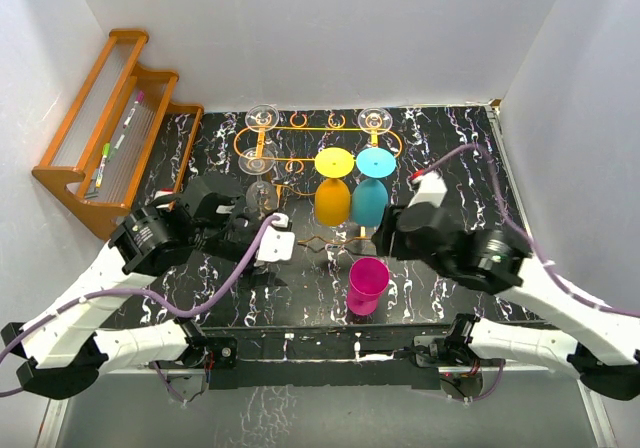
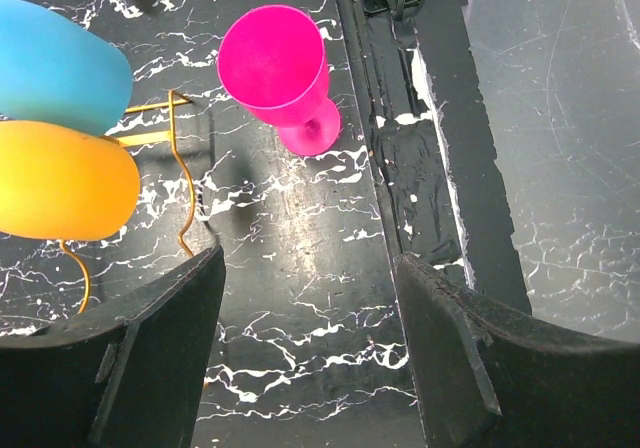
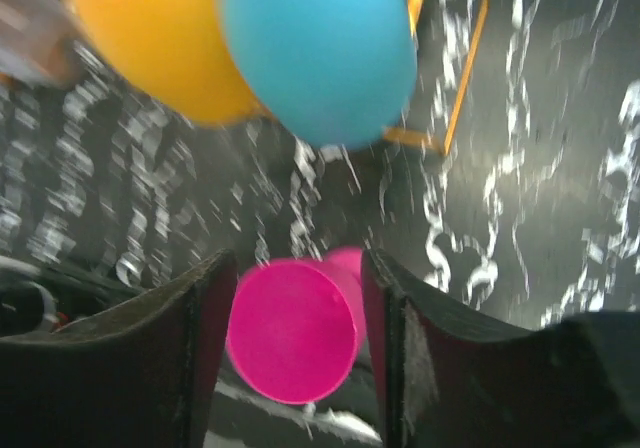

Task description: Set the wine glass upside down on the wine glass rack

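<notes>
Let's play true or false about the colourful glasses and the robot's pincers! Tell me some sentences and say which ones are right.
1. The pink glass stands upright on the table. True.
2. The blue glass hangs upside down on the orange rack. True.
3. The left pincer holds the yellow glass. False: the left pincer is open and empty, and the yellow glass hangs upside down on the orange rack.
4. The pink glass is between the left pincer's fingers. False: it is between the fingers of neither pincer.
</notes>
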Available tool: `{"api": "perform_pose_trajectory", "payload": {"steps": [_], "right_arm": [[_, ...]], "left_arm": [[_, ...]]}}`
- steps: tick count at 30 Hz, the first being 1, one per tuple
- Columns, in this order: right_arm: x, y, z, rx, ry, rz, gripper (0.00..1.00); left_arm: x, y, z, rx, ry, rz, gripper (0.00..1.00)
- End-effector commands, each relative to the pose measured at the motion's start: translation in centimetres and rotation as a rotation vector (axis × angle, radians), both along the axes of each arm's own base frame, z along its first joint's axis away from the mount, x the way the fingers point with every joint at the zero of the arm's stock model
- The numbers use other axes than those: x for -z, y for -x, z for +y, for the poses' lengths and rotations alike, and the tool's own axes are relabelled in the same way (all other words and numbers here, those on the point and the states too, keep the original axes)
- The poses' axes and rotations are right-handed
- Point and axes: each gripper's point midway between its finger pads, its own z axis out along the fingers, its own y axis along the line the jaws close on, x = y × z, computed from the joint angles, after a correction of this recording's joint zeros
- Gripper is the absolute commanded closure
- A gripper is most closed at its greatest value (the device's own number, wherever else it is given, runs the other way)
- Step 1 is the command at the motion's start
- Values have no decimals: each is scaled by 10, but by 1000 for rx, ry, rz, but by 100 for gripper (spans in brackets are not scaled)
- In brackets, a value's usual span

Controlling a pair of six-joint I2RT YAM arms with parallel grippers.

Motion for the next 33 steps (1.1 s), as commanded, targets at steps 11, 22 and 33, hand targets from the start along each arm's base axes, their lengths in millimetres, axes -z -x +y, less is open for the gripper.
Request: {"api": "perform_pose_trajectory", "payload": {"steps": [11,22,33], "right_arm": [[117,29,9,43,122,361,58],[78,37,14,-55,70,329,92],[-88,93,37,-568,-324,-21,92]], "left_arm": [[-5,11,25,-20,35,-43,32],[-6,18,27,-2,42,-15,32],[-134,28,7,13,426,101,35]]}}
